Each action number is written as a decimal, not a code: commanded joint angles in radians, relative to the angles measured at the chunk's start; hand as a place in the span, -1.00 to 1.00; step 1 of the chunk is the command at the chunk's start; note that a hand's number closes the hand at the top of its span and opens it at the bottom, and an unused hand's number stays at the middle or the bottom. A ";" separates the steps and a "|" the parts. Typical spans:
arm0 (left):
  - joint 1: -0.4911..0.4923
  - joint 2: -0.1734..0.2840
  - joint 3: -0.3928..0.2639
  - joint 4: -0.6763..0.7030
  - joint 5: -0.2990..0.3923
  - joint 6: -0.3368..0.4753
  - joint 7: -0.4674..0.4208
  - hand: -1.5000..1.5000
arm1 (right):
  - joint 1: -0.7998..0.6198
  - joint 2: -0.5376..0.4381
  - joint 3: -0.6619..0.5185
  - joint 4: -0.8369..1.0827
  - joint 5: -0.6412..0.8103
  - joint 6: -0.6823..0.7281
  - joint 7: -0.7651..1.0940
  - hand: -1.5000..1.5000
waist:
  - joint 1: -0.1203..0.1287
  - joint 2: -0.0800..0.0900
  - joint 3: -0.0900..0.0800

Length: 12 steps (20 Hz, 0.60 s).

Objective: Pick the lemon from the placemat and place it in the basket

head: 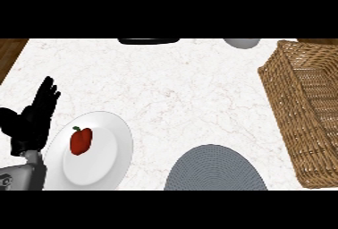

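No lemon shows on the grey placemat (214, 170) or in the basket (310, 112); the left hand (33, 120) rests open beside the plate (109, 147); the right is out of view. Grabbing the red pepper (81, 140) instead is the risk

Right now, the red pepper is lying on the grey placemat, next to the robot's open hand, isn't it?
Not quite. The head view shows the red pepper lying on the white plate, not on the grey placemat. It is indeed next to the robot's open left hand.
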 commanded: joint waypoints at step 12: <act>-0.022 0.015 -0.006 -0.026 0.010 -0.032 0.031 0.00 | 0.535 -0.243 -0.463 -0.601 -0.564 0.151 -0.119 1.00 | 0.038 0.019 0.006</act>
